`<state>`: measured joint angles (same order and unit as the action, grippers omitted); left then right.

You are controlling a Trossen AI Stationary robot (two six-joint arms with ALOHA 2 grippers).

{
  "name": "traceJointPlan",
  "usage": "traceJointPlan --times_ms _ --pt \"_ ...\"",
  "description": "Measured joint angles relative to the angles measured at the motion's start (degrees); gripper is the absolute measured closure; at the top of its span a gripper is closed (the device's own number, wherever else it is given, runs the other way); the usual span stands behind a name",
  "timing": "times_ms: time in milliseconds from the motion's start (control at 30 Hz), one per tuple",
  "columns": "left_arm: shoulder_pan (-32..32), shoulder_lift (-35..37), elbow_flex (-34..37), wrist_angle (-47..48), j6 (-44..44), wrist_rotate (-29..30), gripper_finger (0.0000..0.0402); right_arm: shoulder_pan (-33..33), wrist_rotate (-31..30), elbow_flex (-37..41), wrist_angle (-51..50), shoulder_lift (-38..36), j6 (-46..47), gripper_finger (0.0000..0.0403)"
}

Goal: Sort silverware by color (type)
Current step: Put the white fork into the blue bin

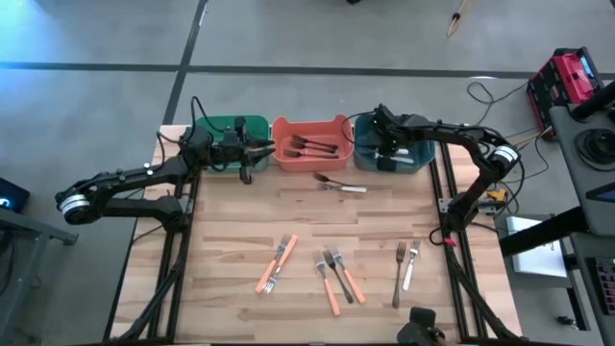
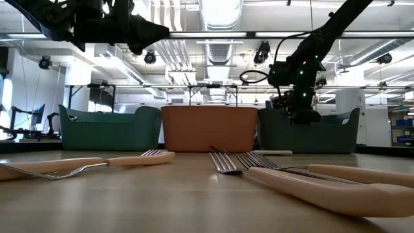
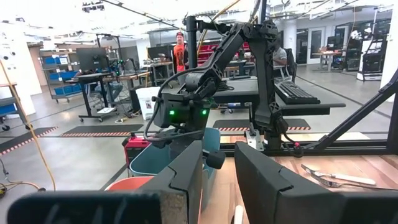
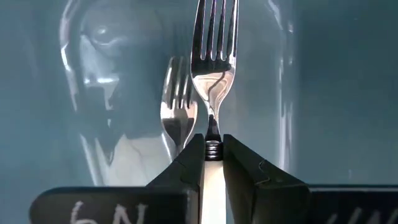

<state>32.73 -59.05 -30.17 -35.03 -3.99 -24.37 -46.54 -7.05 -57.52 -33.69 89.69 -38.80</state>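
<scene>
L hand (image 1: 252, 154) hovers over green bin (image 1: 228, 133), fingers part open, nothing in them. R hand (image 1: 387, 151) sits above blue bin (image 1: 423, 154), pinched on white-handled fork (image 4: 213, 56); fork's long axis runs across fingers, about level in bin. Other forks on surface (image 1: 231, 240), in close groups.

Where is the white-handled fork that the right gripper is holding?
The white-handled fork is pinched in the right gripper, lying about level in the blue bin at the table's far right, beside the orange bin.
</scene>
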Motion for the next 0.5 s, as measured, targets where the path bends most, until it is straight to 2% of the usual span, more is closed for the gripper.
traceJointPlan --times_ms 500 --pt "0.0 0.0 0.0 0.01 0.43 -0.02 0.0325 -0.27 -0.02 0.09 0.17 0.0 1.41 0.037"
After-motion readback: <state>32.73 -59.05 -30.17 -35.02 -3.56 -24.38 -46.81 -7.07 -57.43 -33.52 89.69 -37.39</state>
